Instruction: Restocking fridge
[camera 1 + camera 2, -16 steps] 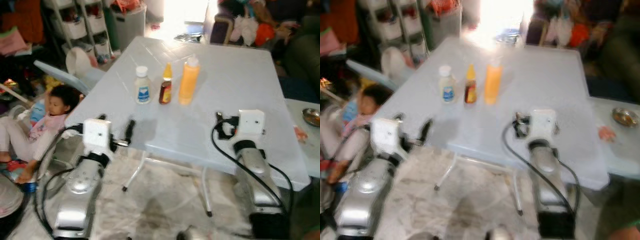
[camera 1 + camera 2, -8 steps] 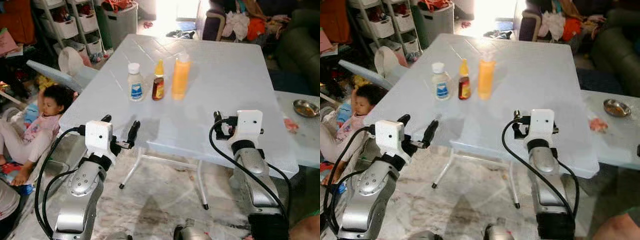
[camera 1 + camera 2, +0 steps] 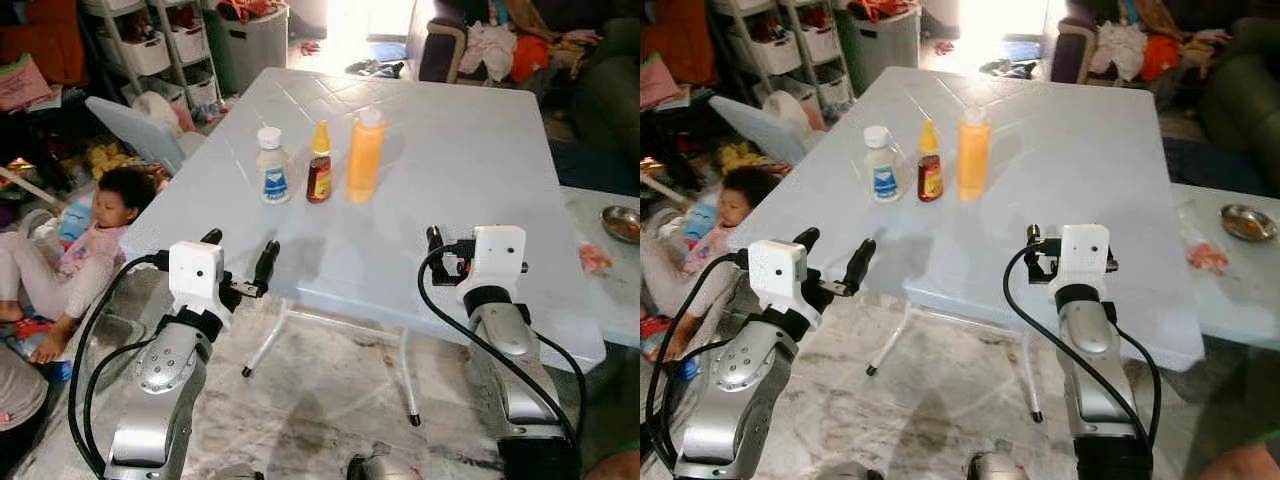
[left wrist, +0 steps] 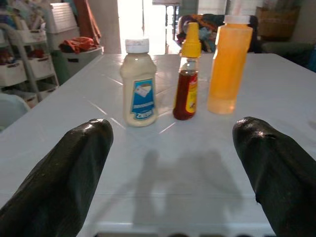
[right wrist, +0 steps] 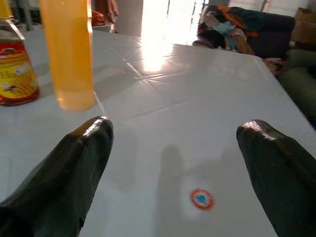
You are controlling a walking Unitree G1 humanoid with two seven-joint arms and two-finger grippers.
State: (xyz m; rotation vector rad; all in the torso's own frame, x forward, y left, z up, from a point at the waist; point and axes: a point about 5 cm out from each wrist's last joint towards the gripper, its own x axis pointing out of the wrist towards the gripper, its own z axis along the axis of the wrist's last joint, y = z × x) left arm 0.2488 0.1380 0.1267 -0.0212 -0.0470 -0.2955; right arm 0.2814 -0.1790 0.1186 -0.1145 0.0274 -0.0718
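- On the pale counter stand a mayonnaise bottle, a small sauce bottle and a tall orange juice bottle, side by side.
- Left claw hovers at the counter's near edge, spread wide, empty.
- Right claw gapes wide over the counter, holding nothing.

Pale blue-white table, faint tiled grid on top, white legs. Small red ring sticker with blue centre on it. Cream-white bottle, white cap, blue label. Dark brown-red bottle, yellow cap, red and yellow label. Orange bottle, white cap. Silver arms, white wrist blocks, black cables. Black fingers on left gripper; black fingers on right gripper. Marbled grey-beige floor. Pink top on child. Silver bowl on side table.
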